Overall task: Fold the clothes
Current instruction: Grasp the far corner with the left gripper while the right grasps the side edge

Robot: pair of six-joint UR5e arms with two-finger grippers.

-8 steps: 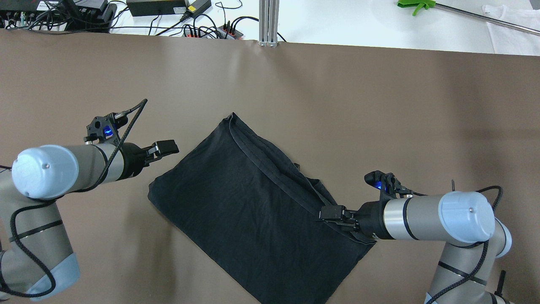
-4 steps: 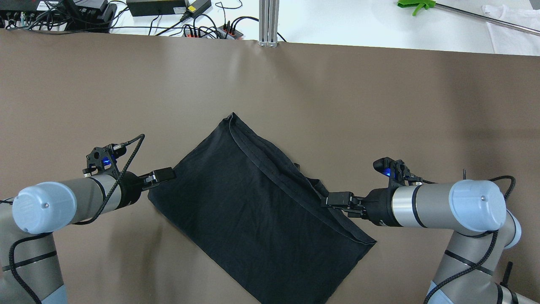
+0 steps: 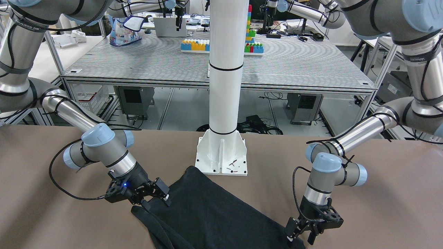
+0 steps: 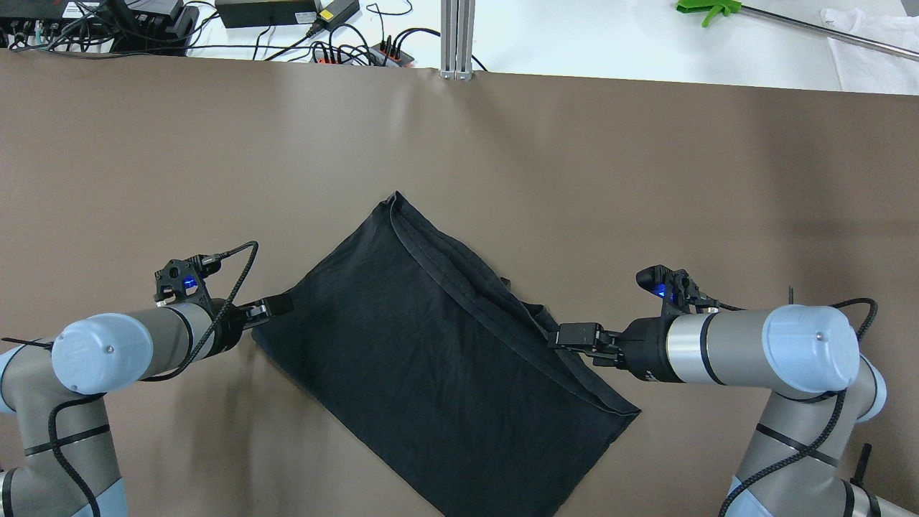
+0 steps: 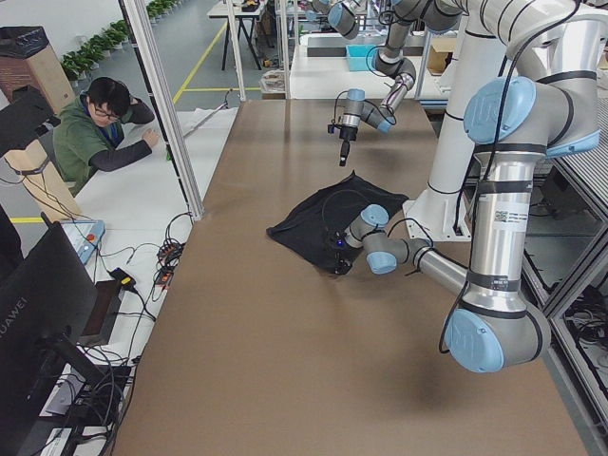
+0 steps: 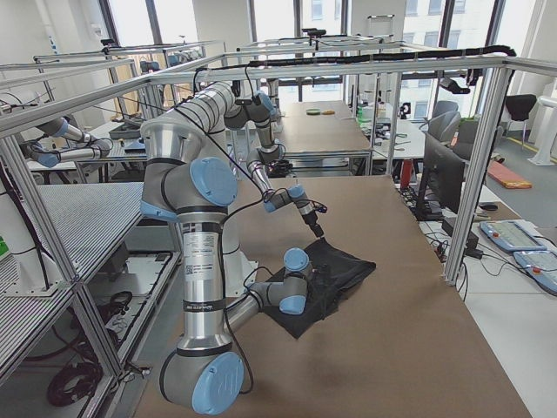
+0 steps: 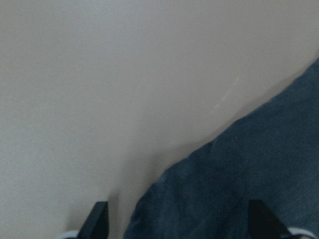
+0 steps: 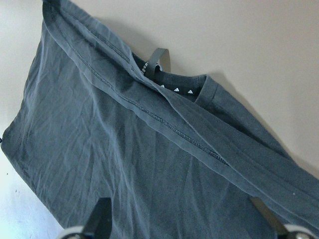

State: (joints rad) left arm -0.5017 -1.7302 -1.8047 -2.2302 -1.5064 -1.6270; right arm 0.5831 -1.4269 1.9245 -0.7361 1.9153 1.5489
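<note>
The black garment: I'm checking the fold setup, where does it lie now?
In the overhead view the black garment lies diagonally at centre, between the left hand at its left corner and the right hand at its hemmed right edge.

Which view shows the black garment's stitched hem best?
Right wrist-mounted: the hem runs across the frame, stitching sharp. Overhead shows most of the black garment, hem only a thin band. Front-facing crops it; left wrist blurs one edge; side views show it small.
</note>
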